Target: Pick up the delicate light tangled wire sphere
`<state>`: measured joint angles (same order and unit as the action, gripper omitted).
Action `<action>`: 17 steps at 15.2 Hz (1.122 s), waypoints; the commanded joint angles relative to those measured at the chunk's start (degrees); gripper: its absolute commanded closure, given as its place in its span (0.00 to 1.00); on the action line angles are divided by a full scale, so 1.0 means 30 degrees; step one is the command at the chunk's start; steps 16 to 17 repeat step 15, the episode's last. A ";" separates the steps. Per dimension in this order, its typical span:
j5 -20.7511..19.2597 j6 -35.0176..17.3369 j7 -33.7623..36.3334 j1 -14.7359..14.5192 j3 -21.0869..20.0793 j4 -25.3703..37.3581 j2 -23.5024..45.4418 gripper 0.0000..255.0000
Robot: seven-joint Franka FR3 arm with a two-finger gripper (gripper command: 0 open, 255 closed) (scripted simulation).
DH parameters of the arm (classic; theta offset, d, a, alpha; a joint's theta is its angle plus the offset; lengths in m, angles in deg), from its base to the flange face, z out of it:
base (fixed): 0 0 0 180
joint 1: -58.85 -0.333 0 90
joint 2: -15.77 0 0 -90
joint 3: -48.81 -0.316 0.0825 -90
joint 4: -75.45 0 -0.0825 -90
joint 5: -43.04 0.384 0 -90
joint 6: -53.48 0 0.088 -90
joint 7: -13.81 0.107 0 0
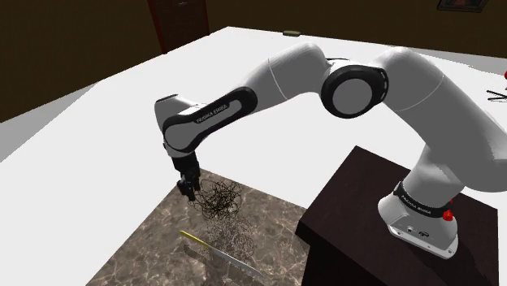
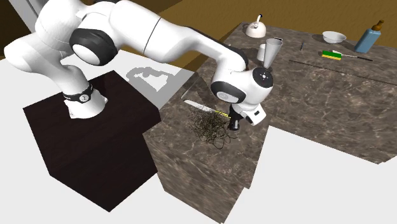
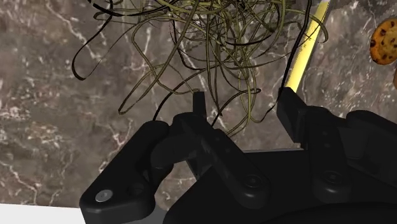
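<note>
Black end effector, fingers apart, sits against a tangled wire sphere near the desk edge by the stand, beside a knife. Probably best to push further in so more strands lie between the fingers, then close gently.

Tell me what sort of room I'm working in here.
Probably a kitchen, though that's a guess: the dark, veined stone-look counter carries a white kettle, a white bowl and a blue bottle. A chocolate-chip cookie lies on it too.
</note>
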<state>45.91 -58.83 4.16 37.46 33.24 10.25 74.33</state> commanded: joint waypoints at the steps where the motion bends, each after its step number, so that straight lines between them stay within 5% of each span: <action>1: 0.0023 0.0218 0.0053 0.0034 -0.0030 -0.0063 -0.0318 1.00; 17: 0.0182 0.1986 0.0425 0.0190 -0.0233 0.0000 -0.2071 1.00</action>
